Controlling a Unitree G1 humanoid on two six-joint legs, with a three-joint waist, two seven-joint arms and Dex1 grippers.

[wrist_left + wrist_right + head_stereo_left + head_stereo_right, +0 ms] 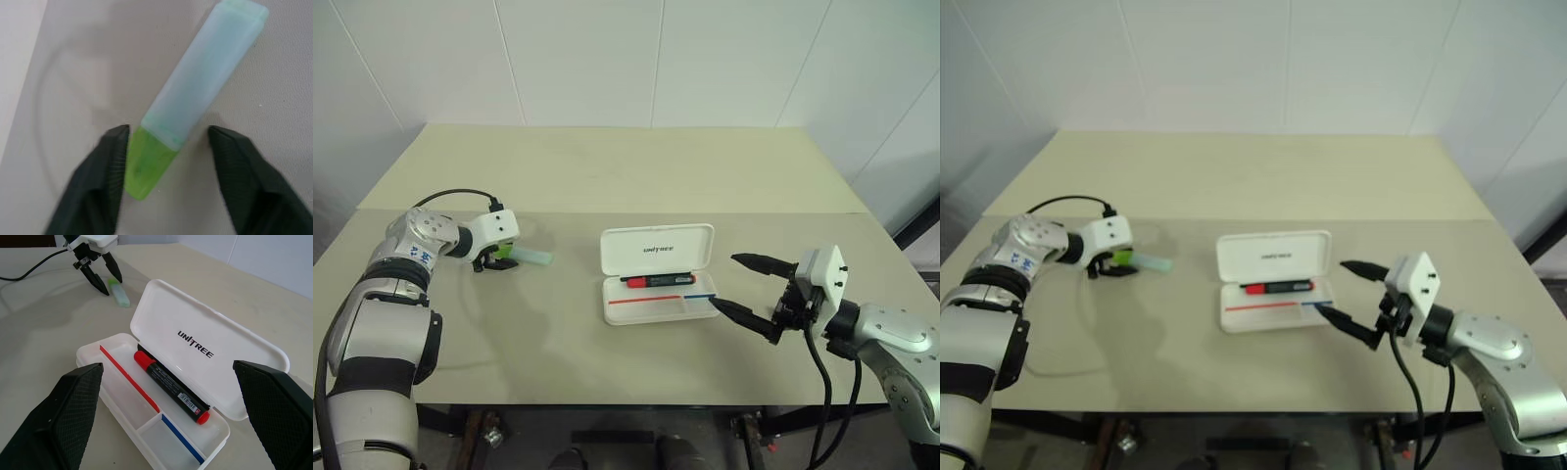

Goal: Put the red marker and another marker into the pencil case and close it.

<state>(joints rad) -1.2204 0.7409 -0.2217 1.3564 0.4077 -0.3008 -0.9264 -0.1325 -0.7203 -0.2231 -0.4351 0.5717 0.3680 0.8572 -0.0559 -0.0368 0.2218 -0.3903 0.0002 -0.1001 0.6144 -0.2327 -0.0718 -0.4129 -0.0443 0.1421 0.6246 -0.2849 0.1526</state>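
Beige tabletop, head view: the open white pencil case holds the red marker; the right gripper waits beside it, jaws spread and empty. Left wrist view: the left gripper straddles the light green marker, fingers parted, not yet clamped.
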